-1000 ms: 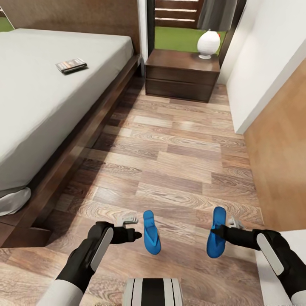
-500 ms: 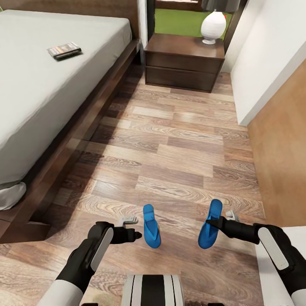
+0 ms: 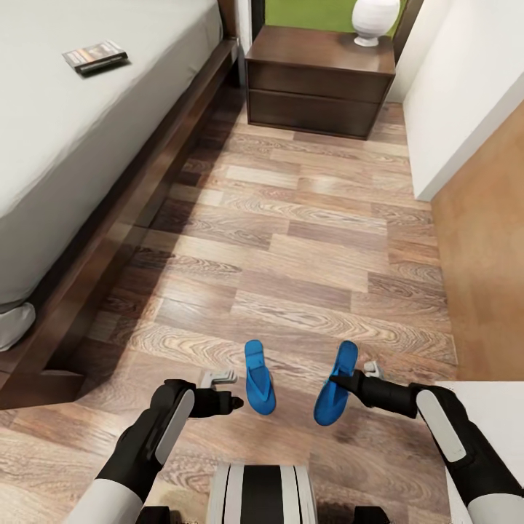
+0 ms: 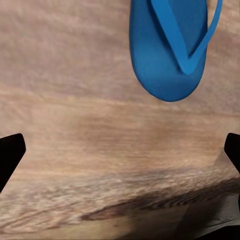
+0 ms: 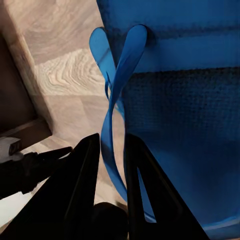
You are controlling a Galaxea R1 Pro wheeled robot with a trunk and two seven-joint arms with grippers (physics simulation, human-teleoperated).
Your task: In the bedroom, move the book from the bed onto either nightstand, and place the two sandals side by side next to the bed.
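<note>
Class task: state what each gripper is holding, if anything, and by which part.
The right gripper grips one blue sandal by its strap. The left gripper is open, holding nothing.

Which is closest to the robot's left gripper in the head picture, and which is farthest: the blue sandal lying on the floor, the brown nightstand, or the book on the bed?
From the left gripper:
1. The sandal on the floor, just beside its fingertips.
2. The nightstand, far ahead by the wall.
3. The book, far ahead on the bed.

Nightstand and book are too close to call.

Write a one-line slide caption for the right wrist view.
Right gripper shut on the strap of a blue sandal above the wood plank floor.
</note>
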